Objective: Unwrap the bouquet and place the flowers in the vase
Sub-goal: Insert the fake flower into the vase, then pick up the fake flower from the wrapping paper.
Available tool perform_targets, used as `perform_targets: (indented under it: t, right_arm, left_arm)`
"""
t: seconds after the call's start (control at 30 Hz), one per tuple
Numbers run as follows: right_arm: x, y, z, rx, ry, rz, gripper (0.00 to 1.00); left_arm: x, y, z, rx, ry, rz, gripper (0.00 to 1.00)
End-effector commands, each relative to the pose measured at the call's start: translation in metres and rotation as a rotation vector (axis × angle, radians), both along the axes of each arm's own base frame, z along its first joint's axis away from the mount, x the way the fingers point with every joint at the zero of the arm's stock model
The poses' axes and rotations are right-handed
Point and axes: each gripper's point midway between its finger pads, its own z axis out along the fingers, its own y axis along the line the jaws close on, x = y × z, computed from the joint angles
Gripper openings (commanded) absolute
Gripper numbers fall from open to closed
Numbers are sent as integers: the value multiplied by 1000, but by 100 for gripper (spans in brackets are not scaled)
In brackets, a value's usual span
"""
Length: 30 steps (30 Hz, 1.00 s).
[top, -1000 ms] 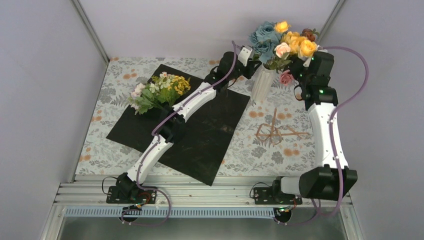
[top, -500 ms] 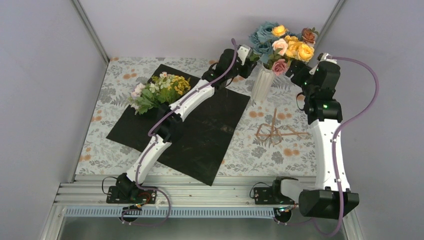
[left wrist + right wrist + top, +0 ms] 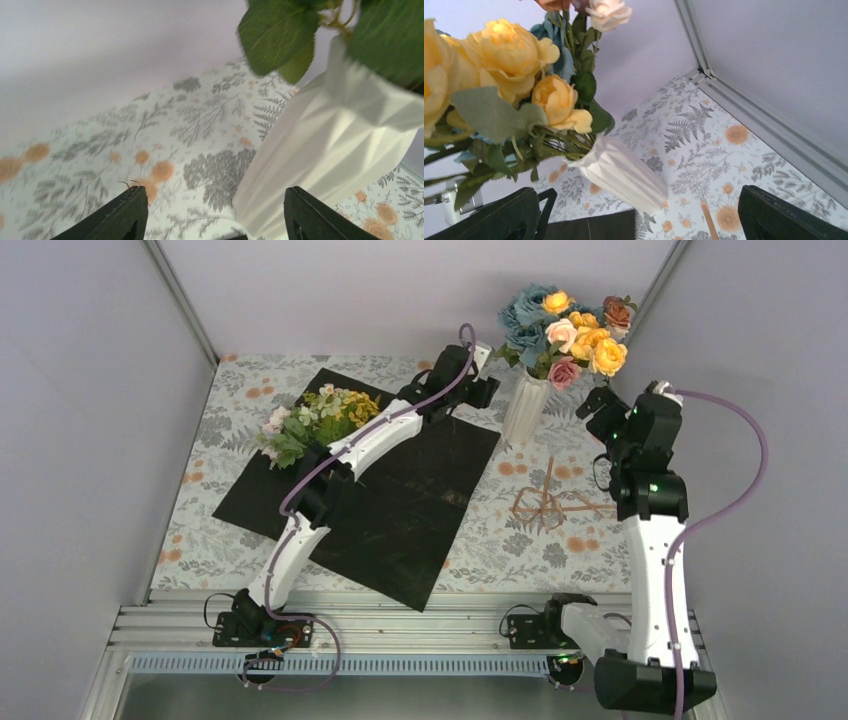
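Lower centre of frame, the black sheet (image 3: 400,510) is lying unfolded on the bench (image 3: 600,540), a leftover bunch (image 3: 320,420) resting at its upper-left corner. Further back, both arms are drawing away from the vase (image 3: 524,410). The left end effector (image 3: 485,390), outstretched, is part open and empty; the right end effector (image 3: 592,403), elbow raised, is wide open and empty. The flowers (image 3: 565,325) are standing unsupported, so that placement appears complete.

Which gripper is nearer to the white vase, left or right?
Left. The left gripper sits close beside the vase, jaws open toward it; the right gripper hangs farther off on the opposite side.
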Motion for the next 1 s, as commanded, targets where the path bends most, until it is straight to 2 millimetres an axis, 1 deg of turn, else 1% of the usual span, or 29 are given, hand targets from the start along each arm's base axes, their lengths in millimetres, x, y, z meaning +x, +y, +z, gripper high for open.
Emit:
perform_targets:
  t: [0.0,0.07,0.1,0.13,0.17,0.23,0.27,0.33,0.4,0.47,0.53,0.57,0.67,0.77,0.9,0.97]
  right_arm:
    - [-26,-3,-19,59,30,-59,100]
    - [-30,6,-26,81,33,-12,100]
    - [-31,12,-32,86,38,21,100]
    - [-31,17,-37,89,46,54,100]
    - [-31,21,-45,84,56,83,100]
    - [-29,28,-62,73,91,130,100]
    - [-29,30,-72,67,118,144,100]
    - [-27,37,-88,58,146,194,100]
    - [-24,48,-96,64,145,252,100]
    - [-22,55,-102,60,143,296,100]
    - [-22,64,-103,47,132,349,100]
    - [-22,70,-102,44,120,384,100]
    - [-25,79,-99,41,81,433,100]
    - [-29,82,-102,49,65,439,99]
    - [-33,89,-110,56,77,464,98]
    - [-35,95,-111,57,69,485,97]
  left_arm:
    - [-4,28,14,37,-52,97,71]
    - [-8,45,11,57,-60,148,79]
    - [-10,57,16,67,-67,183,82]
    - [-13,69,12,87,-60,214,85]
    - [-15,81,8,108,-49,243,90]
    - [-20,110,0,138,-22,315,97]
    - [-21,126,2,140,-20,349,100]
    - [-27,156,-2,165,-11,397,100]
    - [-32,186,-5,201,1,446,100]
    - [-37,214,-12,234,36,485,100]
    - [-41,250,-25,249,106,561,100]
    - [-45,262,-31,260,137,572,100]
    - [-59,288,-43,312,203,574,98]
    - [-70,309,-53,384,249,587,96]
    - [-84,323,-66,413,288,567,87]
    - [-85,329,-74,412,302,566,80]
